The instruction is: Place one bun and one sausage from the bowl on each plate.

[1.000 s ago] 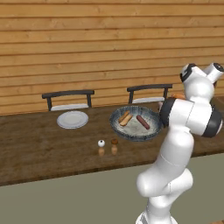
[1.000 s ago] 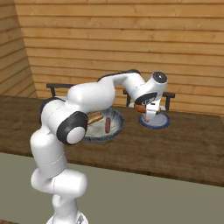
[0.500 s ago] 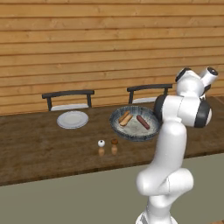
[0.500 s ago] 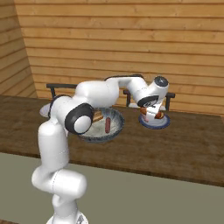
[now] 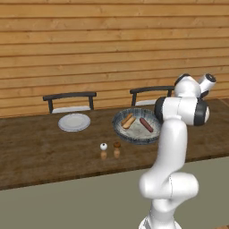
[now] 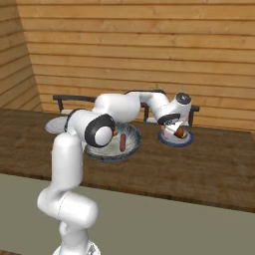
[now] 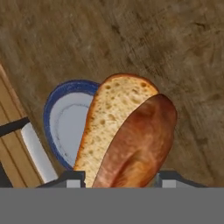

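Observation:
My gripper (image 6: 180, 133) is shut on a split bun (image 7: 127, 135), pale crumb on one side and brown crust on the other. It hangs just above the blue-rimmed plate (image 6: 167, 141) at the right of the table, and that plate (image 7: 65, 122) lies under and beside the bun in the hand view. The wide speckled bowl (image 5: 117, 129) sits mid-table and holds another bun (image 5: 128, 120) and a sausage (image 5: 146, 125). My arm partly covers the bowl (image 6: 130, 149), where the sausage (image 6: 122, 143) still shows. A second, white plate (image 5: 74, 121) lies at the left.
Salt shaker (image 5: 103, 150) and pepper shaker (image 5: 116, 150) stand in front of the bowl. Two dark chairs (image 5: 69, 100) (image 5: 150, 94) stand behind the table against the wooden wall. The wooden table (image 5: 36, 152) has bare surface along its front.
The hand has sunk a little towards the blue-rimmed plate with the bun still in its grip, and the arm's elbow has swung. The dishes have not moved.

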Controlling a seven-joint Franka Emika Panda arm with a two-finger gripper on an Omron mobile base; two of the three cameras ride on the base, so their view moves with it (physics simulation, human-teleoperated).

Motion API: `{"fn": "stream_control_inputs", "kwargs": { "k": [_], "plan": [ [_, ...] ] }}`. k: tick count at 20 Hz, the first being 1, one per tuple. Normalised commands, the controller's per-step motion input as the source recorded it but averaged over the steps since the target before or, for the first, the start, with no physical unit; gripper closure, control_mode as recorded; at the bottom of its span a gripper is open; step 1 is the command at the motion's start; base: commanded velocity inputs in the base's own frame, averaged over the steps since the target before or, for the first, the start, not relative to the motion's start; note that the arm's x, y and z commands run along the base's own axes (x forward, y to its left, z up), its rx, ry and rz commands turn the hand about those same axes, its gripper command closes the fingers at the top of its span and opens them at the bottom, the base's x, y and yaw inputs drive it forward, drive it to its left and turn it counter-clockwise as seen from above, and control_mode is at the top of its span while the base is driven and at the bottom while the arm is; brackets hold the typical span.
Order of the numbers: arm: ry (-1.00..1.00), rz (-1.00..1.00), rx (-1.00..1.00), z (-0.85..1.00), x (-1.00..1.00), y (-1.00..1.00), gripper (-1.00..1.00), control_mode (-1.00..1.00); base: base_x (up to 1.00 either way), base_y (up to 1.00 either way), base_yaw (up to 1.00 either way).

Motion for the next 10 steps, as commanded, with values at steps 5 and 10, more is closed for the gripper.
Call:
{"fn": "stream_control_inputs", "kwargs": {
  "k": [5, 10],
  "plan": [
    [0.03, -0.21, 0.14, -0.05, 0.29, -0.13, 1.0, -1.0, 0.0, 0.0, 0.0],
    [0.03, -0.17, 0.04, -0.38, 0.14, -0.01, 1.0, -1.0, 0.0, 0.0, 0.0]
  ]
}}
